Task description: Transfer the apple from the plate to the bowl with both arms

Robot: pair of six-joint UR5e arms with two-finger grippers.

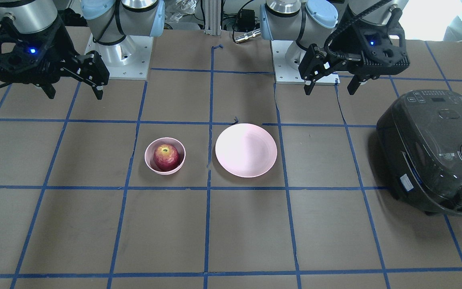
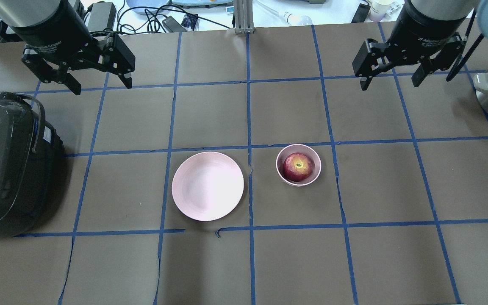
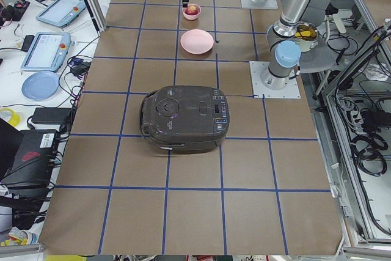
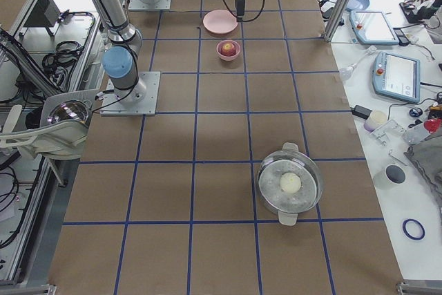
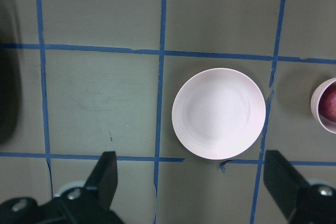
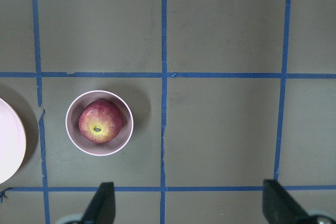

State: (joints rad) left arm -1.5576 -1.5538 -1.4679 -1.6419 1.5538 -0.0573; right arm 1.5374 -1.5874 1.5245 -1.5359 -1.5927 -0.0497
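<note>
Across the brown table (image 2: 396, 262), blue tape lines mark a grid of squares. At its left end sits a large dark rice cooker (image 2: 2, 165) with its lid closed. Both silver-grey arms hang above the table, well apart from each other and from the dishes. The left pincer (image 2: 102, 87) is raised over the left half, beside the cooker's end, with its jaws spread wide and nothing between them. The right pincer (image 2: 390, 84) hangs over the right half, also spread wide and holding nothing; the wrist views show each pair of black fingers far apart, with nothing held between them. Toward the right end stands a steel pot (image 4: 290, 183) with a glass lid and something pale and round inside. Near the middle of the table lies the plate (image 2: 208, 186), pale pink and shallow, with nothing on it. Just beside it, on the side toward the right end and not touching it, stands the bowl (image 2: 298, 183), smaller and deeper. Inside the bowl rests the apple (image 2: 298, 167), red, with its yellowish stem end facing up, filling most of the bowl's width.
</note>
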